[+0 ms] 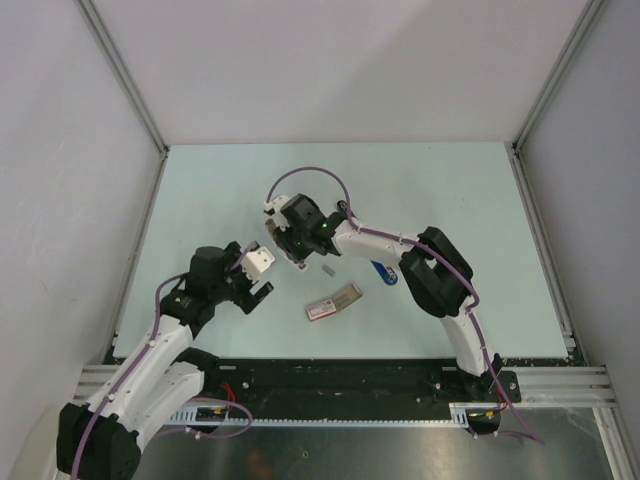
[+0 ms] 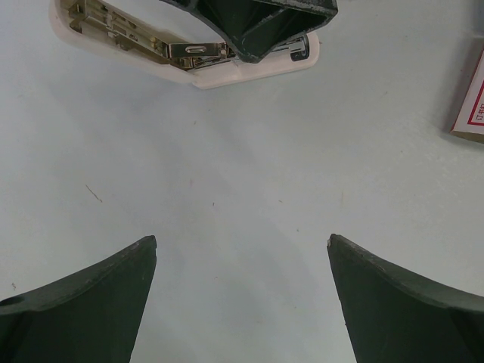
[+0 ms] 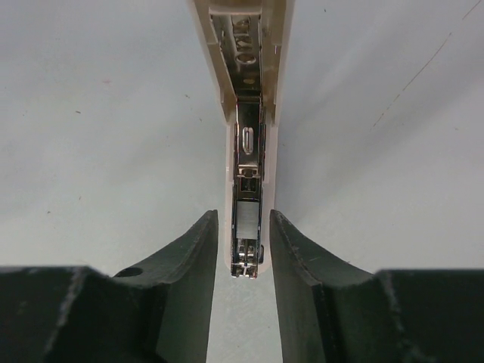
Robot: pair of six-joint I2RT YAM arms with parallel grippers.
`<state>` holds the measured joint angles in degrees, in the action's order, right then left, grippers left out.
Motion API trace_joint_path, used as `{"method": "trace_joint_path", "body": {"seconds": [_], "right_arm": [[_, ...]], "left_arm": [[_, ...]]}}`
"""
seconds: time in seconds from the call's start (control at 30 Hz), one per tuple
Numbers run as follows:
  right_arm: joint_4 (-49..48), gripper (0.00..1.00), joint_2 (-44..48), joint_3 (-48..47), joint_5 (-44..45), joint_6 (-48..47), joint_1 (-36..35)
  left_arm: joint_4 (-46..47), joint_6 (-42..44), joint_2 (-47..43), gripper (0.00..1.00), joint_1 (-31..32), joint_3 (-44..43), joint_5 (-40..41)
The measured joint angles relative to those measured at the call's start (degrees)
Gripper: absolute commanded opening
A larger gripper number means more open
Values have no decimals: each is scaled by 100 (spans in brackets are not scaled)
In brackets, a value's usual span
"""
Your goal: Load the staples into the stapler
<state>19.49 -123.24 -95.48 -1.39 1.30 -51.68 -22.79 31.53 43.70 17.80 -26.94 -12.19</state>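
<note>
An open cream-white stapler (image 3: 246,91) lies on the table with its metal magazine facing up. A short silvery strip of staples (image 3: 247,219) sits in the magazine. My right gripper (image 3: 243,215) straddles the stapler's near end, with a small gap on each side. In the top view it (image 1: 288,252) is over the stapler (image 1: 274,238). The pink-and-white staple box (image 1: 333,302) lies between the arms with its grey tray slid out. A blue stapler (image 1: 383,272) is mostly hidden under the right forearm. My left gripper (image 2: 242,242) is wide open and empty, short of the cream stapler (image 2: 189,57).
A small grey strip (image 1: 327,268) lies loose on the table between the right gripper and the box. The box edge shows at the right of the left wrist view (image 2: 473,98). Metal rails and white walls border the pale table (image 1: 450,190).
</note>
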Motion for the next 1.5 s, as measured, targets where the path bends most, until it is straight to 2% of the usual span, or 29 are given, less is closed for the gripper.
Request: {"method": "trace_joint_path", "body": {"seconds": [0.43, 0.87, 1.1, 1.5], "right_arm": [[254, 57, 39, -107, -463, -595, 271], [557, 56, 973, 144, -824, -1661, 1108], [872, 55, 1093, 688, -1023, -2092, 1115], [1051, 55, 1049, 734, -1150, -2437, 1049]], "left_arm": [[0, 0, 0, 99, 0, 0, 0], [0, 0, 0, 100, 0, 0, -17], [0, 0, 0, 100, 0, 0, -22], [0, 0, 15, 99, 0, 0, -48]]}}
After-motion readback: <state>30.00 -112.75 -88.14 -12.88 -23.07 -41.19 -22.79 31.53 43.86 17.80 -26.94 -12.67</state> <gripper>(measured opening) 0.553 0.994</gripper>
